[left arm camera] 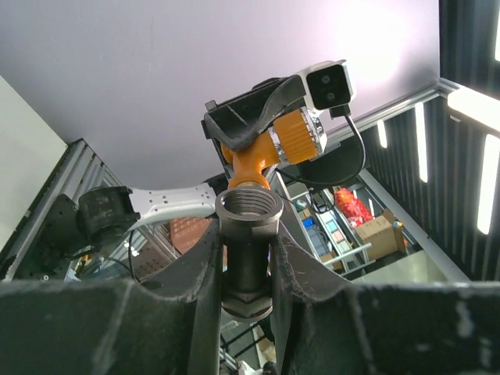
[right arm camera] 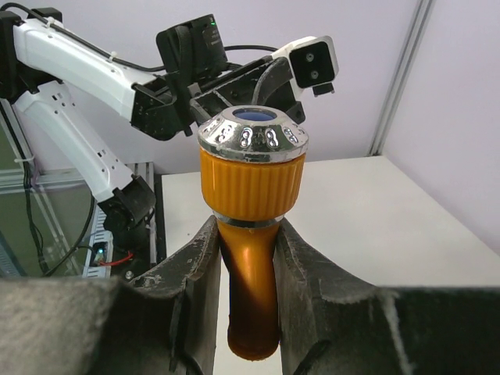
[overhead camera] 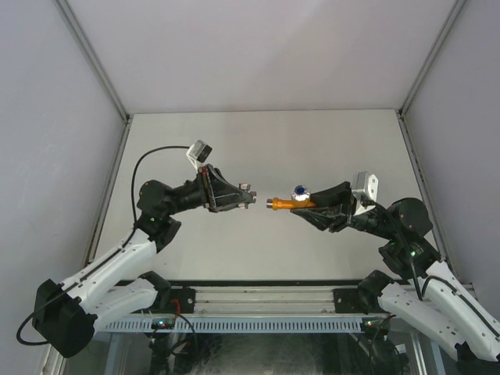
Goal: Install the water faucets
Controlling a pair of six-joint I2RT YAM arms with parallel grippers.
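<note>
My left gripper (overhead camera: 244,198) is shut on the grey metal fitting (overhead camera: 250,194) and holds it in the air over the table, its threaded open end (left arm camera: 248,208) pointing right. My right gripper (overhead camera: 311,205) is shut on the orange tap body (overhead camera: 285,205), which has a chrome, blue-capped knob (overhead camera: 300,191). The tap's left end faces the fitting across a small gap. In the left wrist view the fitting (left arm camera: 248,250) sits between my fingers and the tap (left arm camera: 266,152) is just beyond it. In the right wrist view the tap (right arm camera: 250,195) stands between my fingers.
The white table (overhead camera: 266,148) is closed in by grey walls at the back and both sides. A metal rail (overhead camera: 258,301) runs along the near edge between the arm bases. Both arms meet above the table's middle.
</note>
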